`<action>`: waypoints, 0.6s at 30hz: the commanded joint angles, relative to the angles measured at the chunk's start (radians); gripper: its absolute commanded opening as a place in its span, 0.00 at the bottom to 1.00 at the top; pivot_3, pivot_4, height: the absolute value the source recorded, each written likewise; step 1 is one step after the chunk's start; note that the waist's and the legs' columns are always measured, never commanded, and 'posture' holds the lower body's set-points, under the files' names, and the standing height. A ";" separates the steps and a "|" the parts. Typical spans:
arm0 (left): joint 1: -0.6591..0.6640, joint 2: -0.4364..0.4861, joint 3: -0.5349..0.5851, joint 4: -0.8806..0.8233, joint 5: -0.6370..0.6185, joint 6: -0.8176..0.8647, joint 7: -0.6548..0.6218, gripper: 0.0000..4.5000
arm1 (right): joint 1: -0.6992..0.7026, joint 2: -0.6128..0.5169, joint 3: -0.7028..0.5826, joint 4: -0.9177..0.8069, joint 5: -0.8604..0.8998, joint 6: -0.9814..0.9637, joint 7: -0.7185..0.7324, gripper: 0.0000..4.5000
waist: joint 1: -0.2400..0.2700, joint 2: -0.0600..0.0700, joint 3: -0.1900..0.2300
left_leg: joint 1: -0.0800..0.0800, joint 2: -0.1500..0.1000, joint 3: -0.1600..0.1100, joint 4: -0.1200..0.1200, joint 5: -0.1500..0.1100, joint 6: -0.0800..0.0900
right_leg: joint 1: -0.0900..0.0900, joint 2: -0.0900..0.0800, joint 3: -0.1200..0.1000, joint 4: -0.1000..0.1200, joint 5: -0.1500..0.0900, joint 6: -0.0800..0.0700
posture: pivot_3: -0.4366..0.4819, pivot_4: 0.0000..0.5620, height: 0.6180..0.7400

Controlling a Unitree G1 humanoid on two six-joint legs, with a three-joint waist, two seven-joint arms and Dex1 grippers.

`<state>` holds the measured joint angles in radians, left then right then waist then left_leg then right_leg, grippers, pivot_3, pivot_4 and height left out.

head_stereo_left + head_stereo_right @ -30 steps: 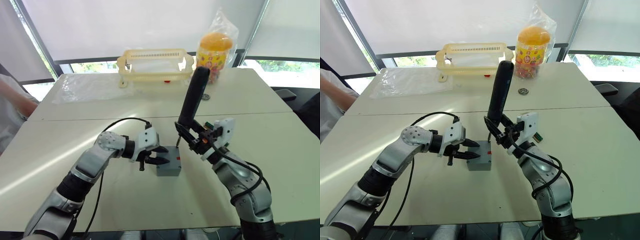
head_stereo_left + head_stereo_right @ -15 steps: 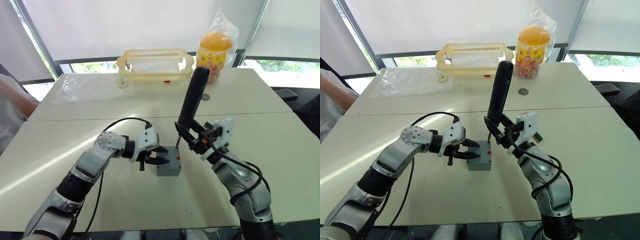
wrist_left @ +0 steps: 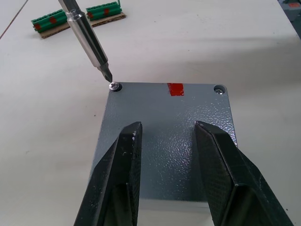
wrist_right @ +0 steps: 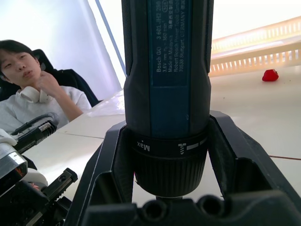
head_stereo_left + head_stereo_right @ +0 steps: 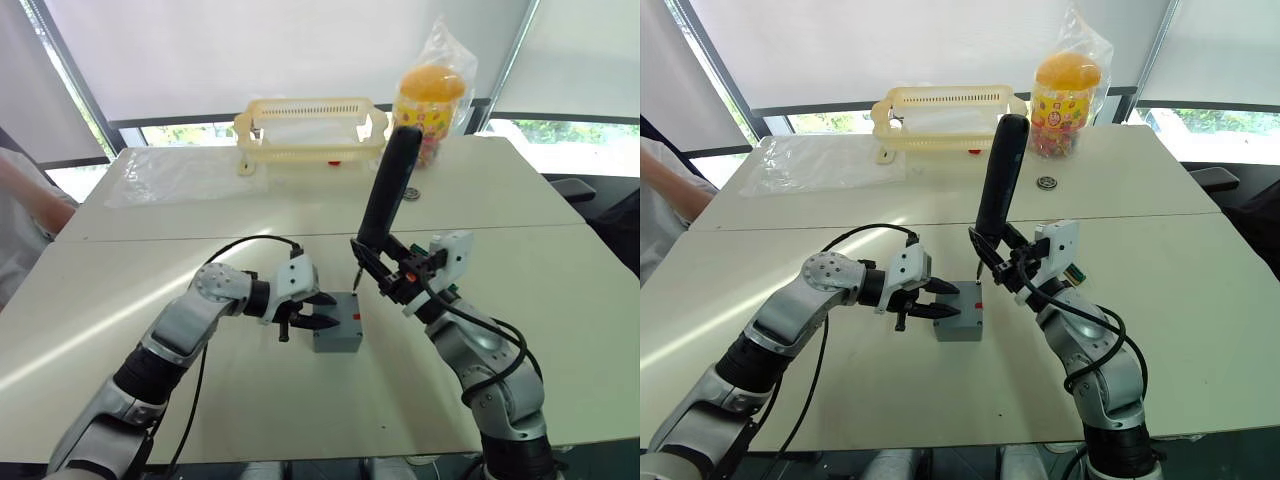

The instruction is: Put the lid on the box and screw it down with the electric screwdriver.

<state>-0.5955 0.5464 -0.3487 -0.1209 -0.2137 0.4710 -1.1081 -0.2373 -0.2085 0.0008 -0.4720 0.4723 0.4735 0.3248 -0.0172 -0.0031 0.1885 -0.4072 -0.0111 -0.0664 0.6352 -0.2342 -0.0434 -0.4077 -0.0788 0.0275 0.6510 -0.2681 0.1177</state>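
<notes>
Lifted slightly, right hand [image 5: 392, 283] grips electric screwdriver [image 5: 388, 190]; spread left hand [image 3: 169, 165] steadies red-marked grey lid [image 3: 164, 136].

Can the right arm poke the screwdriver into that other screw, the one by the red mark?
Probably yes. The right gripper holds the electric screwdriver just over one corner screw; the other screw lies bare on the lid, beyond the left gripper.

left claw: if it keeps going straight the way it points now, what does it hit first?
Probably the lid on the box: the left claw is open with its fingers low over it. Beyond stands the electric screwdriver bit, above a corner screw.
</notes>
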 commanded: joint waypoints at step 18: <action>0.012 0.009 -0.020 0.003 0.026 0.014 0.006 0.39 | 0.017 0.007 0.009 -0.011 -0.023 -0.074 0.028 0.40 | 0.000 0.000 0.000 | 0.000 0.000 0.000 0.000 0.000 0.000 | 0.000 0.000 0.000 0.000 0.000 0.000 | 0.48 0.27 1.00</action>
<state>-0.5955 0.5464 -0.3487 -0.1212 -0.2137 0.4734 -1.1072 -0.2144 -0.2087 0.0099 -0.4583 0.4511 0.4342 0.3430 -0.0173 -0.0033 0.1883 -0.4070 -0.0111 -0.0664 0.6352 -0.2342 -0.0434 -0.4076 -0.0788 0.0275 0.6510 -0.2681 0.1177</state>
